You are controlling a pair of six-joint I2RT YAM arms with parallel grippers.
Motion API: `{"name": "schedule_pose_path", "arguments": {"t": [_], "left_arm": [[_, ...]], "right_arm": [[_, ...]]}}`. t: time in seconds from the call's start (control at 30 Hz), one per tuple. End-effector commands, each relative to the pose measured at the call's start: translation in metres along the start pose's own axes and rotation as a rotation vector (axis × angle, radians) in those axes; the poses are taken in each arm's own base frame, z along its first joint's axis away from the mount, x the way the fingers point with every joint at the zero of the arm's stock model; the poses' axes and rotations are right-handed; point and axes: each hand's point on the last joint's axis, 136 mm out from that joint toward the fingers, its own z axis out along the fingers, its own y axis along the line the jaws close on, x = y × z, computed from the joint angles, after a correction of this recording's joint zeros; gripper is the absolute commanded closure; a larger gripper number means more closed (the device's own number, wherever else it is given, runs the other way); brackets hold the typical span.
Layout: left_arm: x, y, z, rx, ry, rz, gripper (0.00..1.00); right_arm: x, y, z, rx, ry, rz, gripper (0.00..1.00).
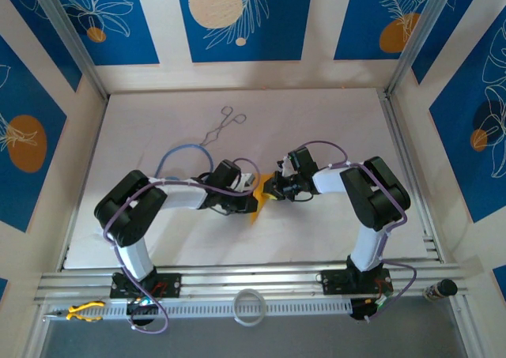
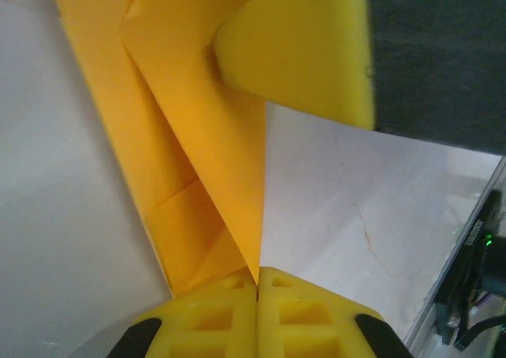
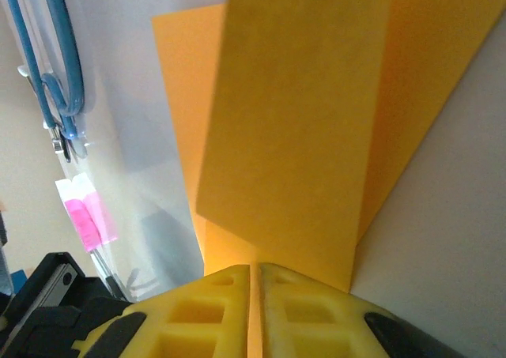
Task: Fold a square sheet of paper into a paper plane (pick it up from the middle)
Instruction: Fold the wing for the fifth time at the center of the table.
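Down at the near left corner a yellow-handled tool (image 1: pixel 81 311) lies on the rail. From there the left arm (image 1: pixel 150 204) reaches toward the middle of the white table (image 1: pixel 332 129). Farther back, a pair of metal scissor-like forceps (image 1: pixel 224 126) lies by itself, well apart from the arms. The left gripper (image 1: pixel 251 194) is clenched. In the left wrist view its yellow fingers (image 2: pixel 213 318) press flat together with the lower edge of the paper plane (image 2: pixel 205 137) pinched in the seam. The orange-yellow sheet, with its folded layers, rises up and away from them. The paper plane (image 1: pixel 256 209) sits at the middle of the table, between the two grippers, angled toward the near side. On its right, the right gripper (image 1: pixel 273 190) is also closed on it. In the right wrist view its fingers (image 3: pixel 308 318) meet around the paper's edge, and the layered paper (image 3: pixel 292 121) fans out beyond them. A blue cable (image 3: pixel 55 58) and a small pink slip (image 3: pixel 89 216) show on the left side of that view. The right arm (image 1: pixel 371 192) bends back to the near right.
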Motion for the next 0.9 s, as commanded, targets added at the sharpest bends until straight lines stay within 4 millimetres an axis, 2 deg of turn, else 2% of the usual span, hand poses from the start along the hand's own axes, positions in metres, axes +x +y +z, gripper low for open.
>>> {"name": "schedule_pose_path", "arguments": {"t": [0.0, 0.13, 0.27, 0.7, 0.87], "left_arm": [[0.002, 0.005, 0.000, 0.044, -0.011, -0.040, 1.00], [0.005, 0.007, -0.003, 0.078, -0.031, -0.062, 1.00], [0.006, 0.005, -0.005, 0.116, -0.044, -0.069, 1.00], [0.001, -0.001, -0.010, 0.175, -0.061, -0.102, 1.00], [-0.004, -0.011, -0.011, 0.228, -0.067, -0.111, 1.00]], "right_arm": [[-0.003, 0.005, -0.011, 0.029, -0.012, -0.017, 0.86], [-0.011, 0.011, -0.030, 0.019, -0.060, -0.037, 0.84], [-0.010, 0.015, -0.037, 0.006, -0.073, -0.065, 0.84], [0.007, 0.024, -0.013, -0.018, -0.001, -0.149, 0.89], [-0.001, 0.013, -0.022, 0.033, -0.078, -0.105, 0.88]]}}
